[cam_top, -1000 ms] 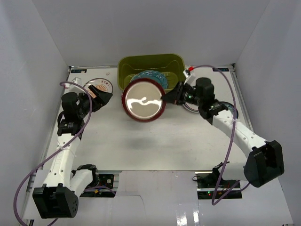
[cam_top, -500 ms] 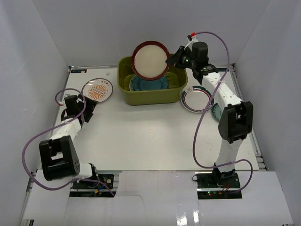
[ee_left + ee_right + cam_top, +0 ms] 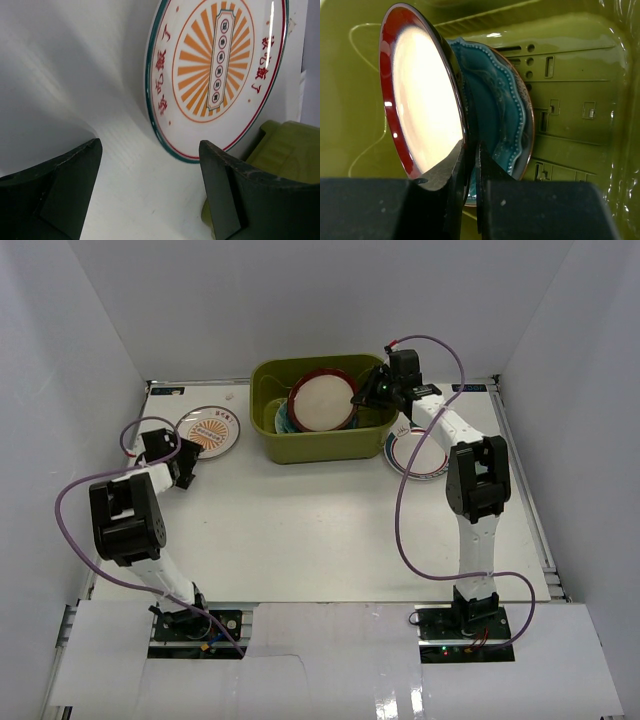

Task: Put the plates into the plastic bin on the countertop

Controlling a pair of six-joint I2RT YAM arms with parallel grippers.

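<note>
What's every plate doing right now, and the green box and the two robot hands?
plastic bin: upright, plates inside.
dark red plate: pinched at its rim, tilted inside the bin.
teal scalloped plate: in the bin, under the red one.
orange sunburst plate: flat on the countertop, not gripped.
ring-rimmed white plate: flat beside the bin, untouched.
right gripper: jaws shut on the dark red plate.
left gripper: jaws open, empty.

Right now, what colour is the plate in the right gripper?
Dark red rim, cream centre; the plate shows best in the right wrist view.
</note>
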